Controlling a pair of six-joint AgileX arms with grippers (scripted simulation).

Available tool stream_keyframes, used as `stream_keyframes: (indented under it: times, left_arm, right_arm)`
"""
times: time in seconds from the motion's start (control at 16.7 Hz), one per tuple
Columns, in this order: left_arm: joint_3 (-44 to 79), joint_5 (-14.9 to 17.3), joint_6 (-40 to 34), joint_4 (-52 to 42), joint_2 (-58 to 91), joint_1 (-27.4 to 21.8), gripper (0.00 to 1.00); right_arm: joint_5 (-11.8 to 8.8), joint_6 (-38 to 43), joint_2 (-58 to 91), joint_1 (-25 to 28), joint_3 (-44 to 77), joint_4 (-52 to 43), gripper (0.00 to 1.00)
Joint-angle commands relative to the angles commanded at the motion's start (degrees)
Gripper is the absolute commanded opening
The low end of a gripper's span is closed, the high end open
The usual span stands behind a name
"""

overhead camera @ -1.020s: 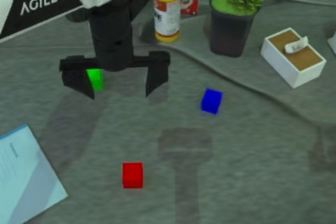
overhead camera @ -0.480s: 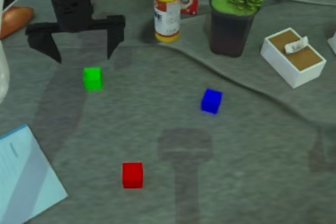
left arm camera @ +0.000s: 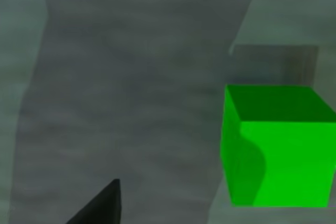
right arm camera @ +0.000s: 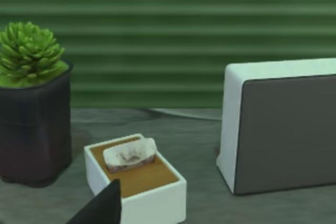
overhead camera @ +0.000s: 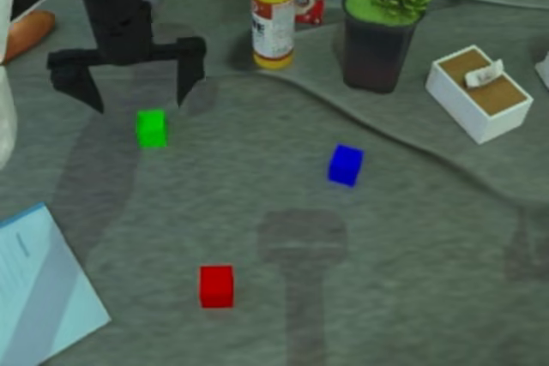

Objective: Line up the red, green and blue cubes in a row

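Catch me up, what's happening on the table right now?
The left arm is the one working: its claw hangs open near the top view's upper left, just behind the green cube, holding nothing. The green cube sits free on the grey cloth. The blue cube lies toward the middle right and the red cube nearer the front, so the three form no row yet. The right arm is out of the top view, parked facing the white box and potted plant.

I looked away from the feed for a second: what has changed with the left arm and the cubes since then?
The left hand, open, pulled back from around the green cube toward the table's far left, then eased slightly nearer again. The cube rests where it was. The red cube and blue cube have not moved. The right hand is out of the top view.
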Motion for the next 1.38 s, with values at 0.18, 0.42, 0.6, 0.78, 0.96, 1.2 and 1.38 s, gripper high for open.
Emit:
stream_keyframes:
  times: [0.18,0.42,0.6,0.78,0.96,1.2,1.38]
  left_arm:
    - [-5.7,0.0,0.1,7.7,1.4,0.1,1.0]
    - [-10.6,0.0,0.2,13.5,2.7,0.1,1.0]
    - [-10.6,0.0,0.2,13.6,2.8,0.1,1.0]
    - [-10.6,0.0,0.2,13.6,2.8,0.1,0.77]
    - [-10.6,0.0,0.2,13.6,2.8,0.1,0.55]
    - [-10.6,0.0,0.2,13.6,2.8,0.1,0.25]
    - [-10.6,0.0,0.2,13.6,2.8,0.1,0.02]
  right_arm:
    - [0.0,0.0,0.0,0.0,0.0,0.0,1.0]
    - [0.0,0.0,0.0,0.0,0.0,0.0,1.0]
    - [0.0,0.0,0.0,0.0,0.0,0.0,1.0]
    - [0.0,0.0,0.0,0.0,0.0,0.0,1.0]
    - [0.0,0.0,0.0,0.0,0.0,0.0,1.0]
    - [0.0,0.0,0.0,0.0,0.0,0.0,1.0]
    - [0.0,0.0,0.0,0.0,0.0,0.0,1.0]
